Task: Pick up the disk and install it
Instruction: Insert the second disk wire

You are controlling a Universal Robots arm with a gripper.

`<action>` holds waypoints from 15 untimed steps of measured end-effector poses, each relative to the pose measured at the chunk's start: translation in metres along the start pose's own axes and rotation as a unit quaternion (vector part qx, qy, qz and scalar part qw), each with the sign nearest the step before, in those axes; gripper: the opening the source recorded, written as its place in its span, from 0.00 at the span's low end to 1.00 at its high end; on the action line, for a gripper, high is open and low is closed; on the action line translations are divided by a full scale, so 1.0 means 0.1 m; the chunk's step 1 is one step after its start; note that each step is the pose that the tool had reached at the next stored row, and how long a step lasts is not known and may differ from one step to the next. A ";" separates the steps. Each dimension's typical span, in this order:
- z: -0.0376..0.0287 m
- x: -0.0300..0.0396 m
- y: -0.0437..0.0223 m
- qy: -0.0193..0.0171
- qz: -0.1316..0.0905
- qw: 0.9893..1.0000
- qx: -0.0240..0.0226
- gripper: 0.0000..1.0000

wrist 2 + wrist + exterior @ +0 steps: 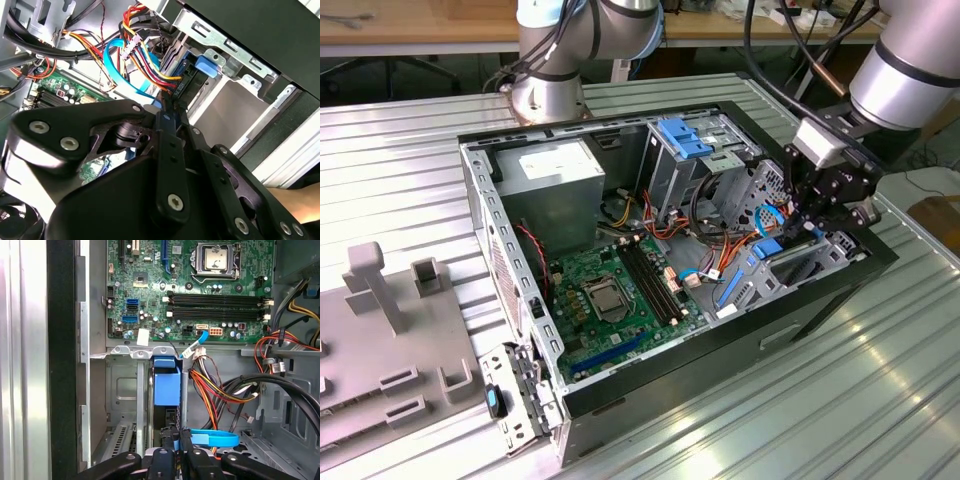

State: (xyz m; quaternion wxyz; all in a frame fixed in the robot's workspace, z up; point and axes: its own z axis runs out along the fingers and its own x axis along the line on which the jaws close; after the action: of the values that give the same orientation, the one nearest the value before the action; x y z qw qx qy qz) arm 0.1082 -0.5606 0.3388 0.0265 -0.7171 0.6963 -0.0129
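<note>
Hand (172,440) clamped on disk (166,385), which stands on edge in the bay beside the motherboard (190,287). Best seated straight, clear of the cables (220,390).

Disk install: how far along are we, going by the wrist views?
Done, it seems: the disk is off the table and stands on edge inside the computer case, in the bay below the motherboard. In hand: the gripper sits at its near end, jaws close together on it. Left: whether it is fully seated cannot be told; the blue data cable lies loose beside it.
</note>
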 end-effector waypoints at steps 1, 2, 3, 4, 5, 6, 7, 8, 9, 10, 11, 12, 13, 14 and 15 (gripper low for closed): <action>0.016 0.000 0.001 0.000 0.000 1.000 0.000 0.16; 0.021 0.001 0.001 0.000 0.000 1.000 0.000 0.16; 0.022 0.001 0.001 0.000 0.000 1.000 0.000 0.16; 0.024 0.001 0.001 0.000 0.000 1.000 0.000 0.16; 0.024 0.000 0.001 0.000 0.000 1.000 0.000 0.16; 0.024 0.000 0.001 0.000 0.000 1.000 0.000 0.16; 0.024 0.000 0.001 0.000 0.000 1.000 0.000 0.16; 0.024 0.000 0.001 0.000 0.000 1.000 0.000 0.16; 0.024 0.000 0.001 0.000 0.000 1.000 0.000 0.16; 0.027 0.000 0.001 0.000 0.000 1.000 0.000 0.18; 0.024 0.000 0.001 0.000 0.000 1.000 0.000 0.18; 0.009 0.000 0.000 0.000 0.000 1.000 0.000 0.24; -0.021 0.000 -0.002 0.000 0.000 1.000 0.000 0.24; -0.048 -0.001 -0.003 0.000 0.000 1.000 0.001 0.24; -0.066 -0.002 -0.004 0.000 0.000 1.000 0.001 0.24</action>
State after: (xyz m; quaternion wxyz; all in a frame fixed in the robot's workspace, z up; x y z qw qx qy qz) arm 0.1082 -0.5606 0.3454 0.0274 -0.7171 0.6963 -0.0132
